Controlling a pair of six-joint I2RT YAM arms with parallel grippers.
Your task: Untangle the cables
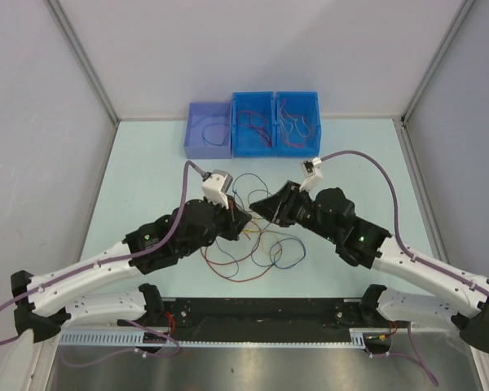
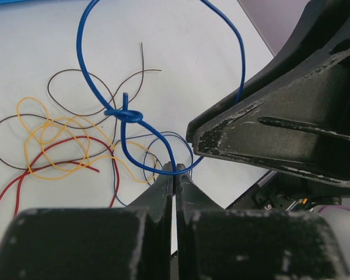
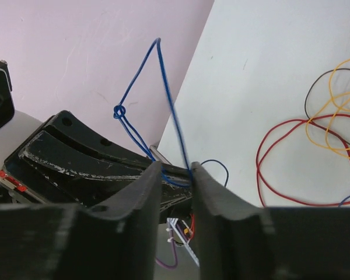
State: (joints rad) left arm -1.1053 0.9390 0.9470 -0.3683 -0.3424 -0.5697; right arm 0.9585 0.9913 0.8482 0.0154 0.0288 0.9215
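Note:
A loose tangle of red, orange-yellow, dark and blue cables (image 1: pixel 257 248) lies on the table between the arms; it also shows in the left wrist view (image 2: pixel 58 140). My left gripper (image 2: pixel 174 170) is shut on a blue cable (image 2: pixel 84 64) that loops upward and carries a knot (image 2: pixel 123 114). My right gripper (image 3: pixel 176 170) is open, and the same blue cable (image 3: pixel 166 87) passes through its gap, against the right finger (image 3: pixel 199 172). In the top view the left gripper (image 1: pixel 241 220) and the right gripper (image 1: pixel 258 207) meet tip to tip above the pile.
A purple bin (image 1: pixel 192 147) and two blue bins (image 1: pixel 274 148) stand along the back edge, with thin cables inside. Grey walls enclose the table on the left, back and right. Thick purple arm cables (image 1: pixel 383 175) hang beside each arm.

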